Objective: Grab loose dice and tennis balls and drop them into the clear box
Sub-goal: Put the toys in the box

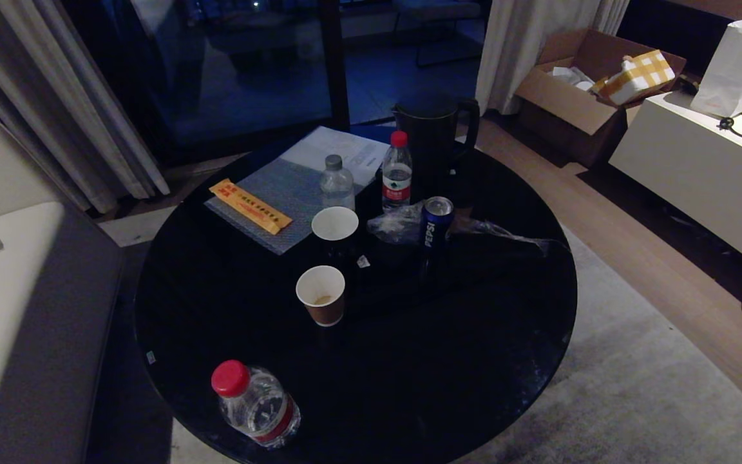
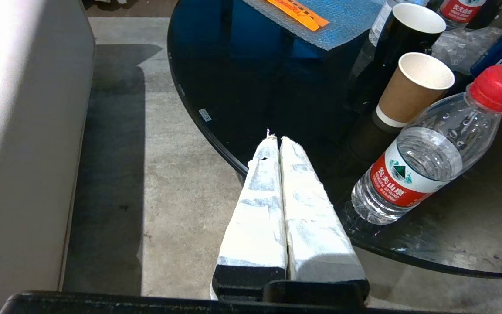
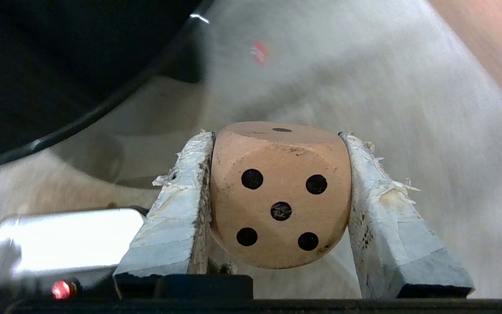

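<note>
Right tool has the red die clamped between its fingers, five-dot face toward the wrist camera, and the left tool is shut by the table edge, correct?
Not quite. The die in the right tool is beige with dark dots, not red, as the right wrist view shows. The rest holds: its five-dot face is toward the camera, and the left tool is shut by the edge of the black table.

Three plastic water bottles: two red-capped ones, one near the desk's front edge (image 1: 255,403) and one further back (image 1: 397,171), plus a grey-capped one (image 1: 336,182). Two paper cups, brown (image 1: 321,294) and black (image 1: 335,227). One Pepsi can (image 1: 436,222). One dark kettle (image 1: 435,145). One orange packet (image 1: 250,206). One beige die (image 3: 280,194) with dark dots. One cardboard box (image 1: 593,84) and one white paper bag (image 1: 738,67).
</note>
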